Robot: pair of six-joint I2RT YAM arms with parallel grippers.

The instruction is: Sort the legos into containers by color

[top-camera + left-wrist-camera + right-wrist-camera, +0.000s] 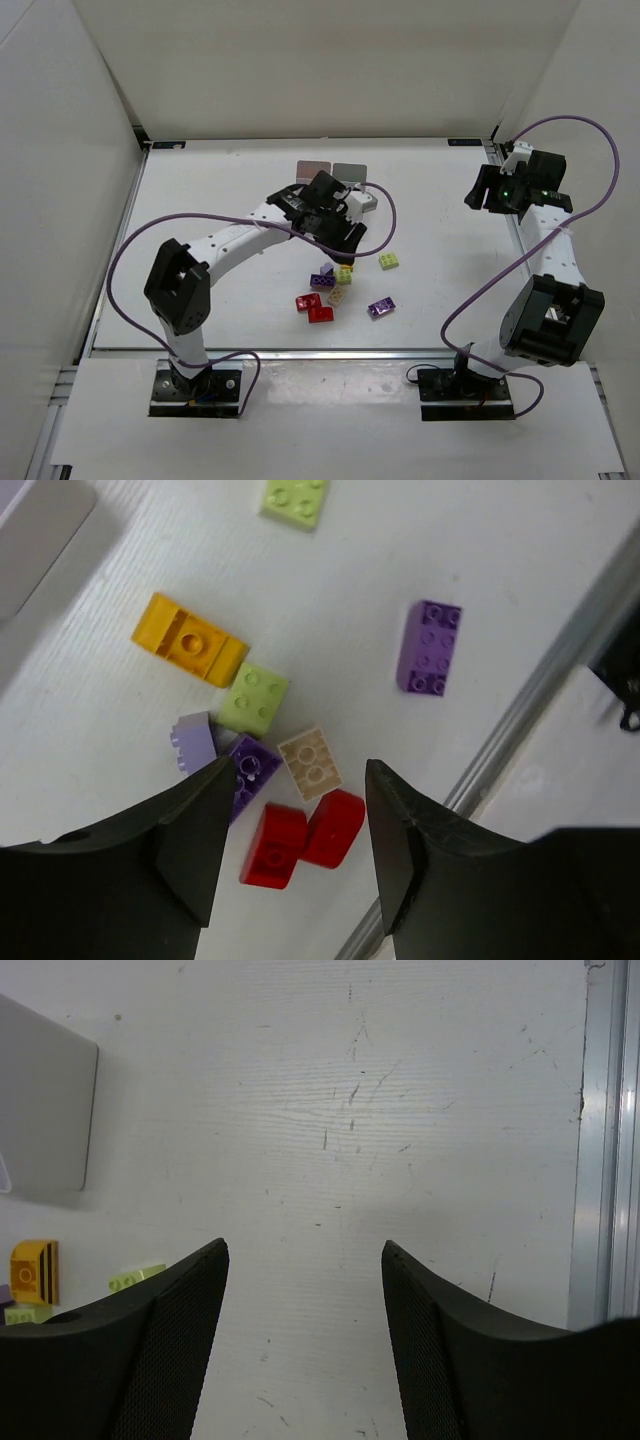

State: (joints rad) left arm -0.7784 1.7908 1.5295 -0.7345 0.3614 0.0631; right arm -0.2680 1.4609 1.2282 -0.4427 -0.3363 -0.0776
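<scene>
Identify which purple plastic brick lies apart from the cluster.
The long purple brick, alone toward the metal rail; the short purple brick and lavender brick sit packed among others.

Brightness: bright in the top view, dimmer and greyer in the two wrist views; the white bench (450, 190) and walls (300, 60) read pale grey-white.
Light source: diffuse, from overhead; no lamp in view.
Shadows: faint, soft-edged, tight against the legos (253, 698).
Glare: a mild sheen on the metal rail (603, 1160) and on the tops of the lone purple brick and the red bricks.
Focus: bench scratches are crisp from the right wrist; the left gripper (300, 770) and right gripper (305, 1245) show as dark, slightly soft shapes.
Distortion: wall edges bow slightly in the top view.
</scene>
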